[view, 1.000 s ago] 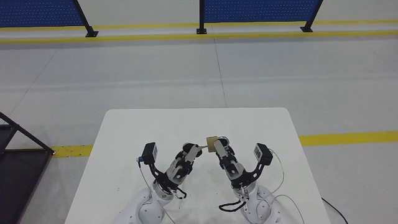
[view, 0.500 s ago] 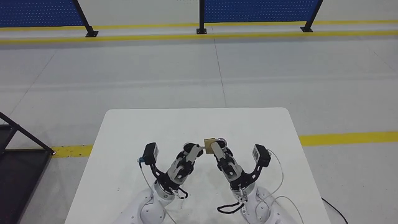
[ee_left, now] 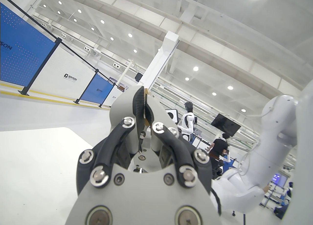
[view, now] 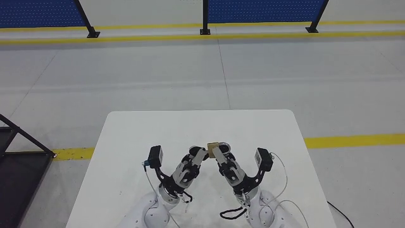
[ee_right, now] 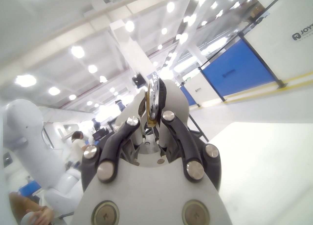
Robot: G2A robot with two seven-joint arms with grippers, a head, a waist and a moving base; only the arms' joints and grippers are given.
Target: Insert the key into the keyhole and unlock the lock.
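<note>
The white desk takes up the lower middle of the top view. Over its near part, low in the frame, the two hands stand tip to tip. The left hand is just left of centre and the right hand just right of it. The right hand is closed on the brass lock, which sticks out past its fingertips, between the two hands. The left hand's pads are pressed together on a thin key, its edge showing between them mid-frame. I cannot tell whether key and lock touch.
</note>
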